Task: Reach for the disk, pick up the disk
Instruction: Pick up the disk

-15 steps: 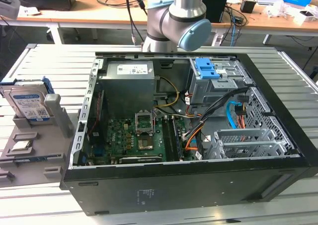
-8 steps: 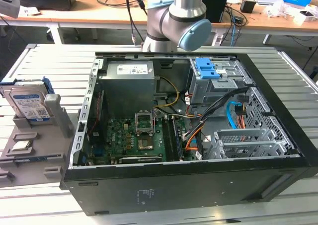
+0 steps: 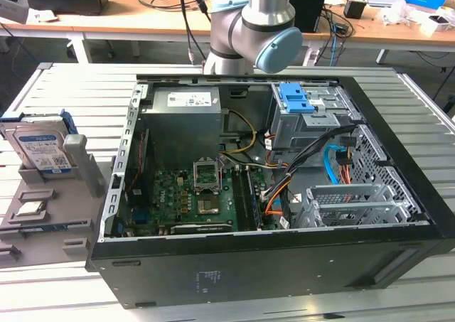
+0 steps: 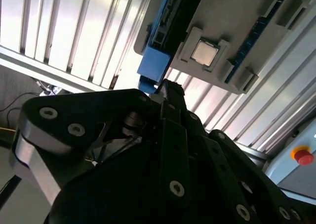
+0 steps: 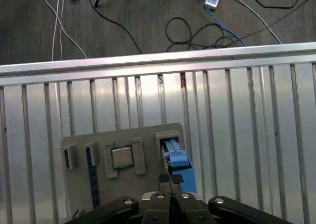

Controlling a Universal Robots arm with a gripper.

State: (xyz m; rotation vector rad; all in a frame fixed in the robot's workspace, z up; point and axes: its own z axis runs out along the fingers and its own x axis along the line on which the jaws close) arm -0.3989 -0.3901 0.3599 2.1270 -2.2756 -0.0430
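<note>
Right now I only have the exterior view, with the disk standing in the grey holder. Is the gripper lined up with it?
Observer: Yes. In the first wrist view the gripper points at the disk, at its blue end.
Operator: Is it touching?
Observer: In the second wrist view its tip overlaps that blue end; contact I cannot tell.
Operator: What's past the holder?
Observer: The edge of the table, then floor with loose cables.

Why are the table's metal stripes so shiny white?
That's glare: in the second wrist view light bounces off the table slats, washing them white; in the first wrist view they gleam in patches; in the exterior view they're duller grey.
</note>
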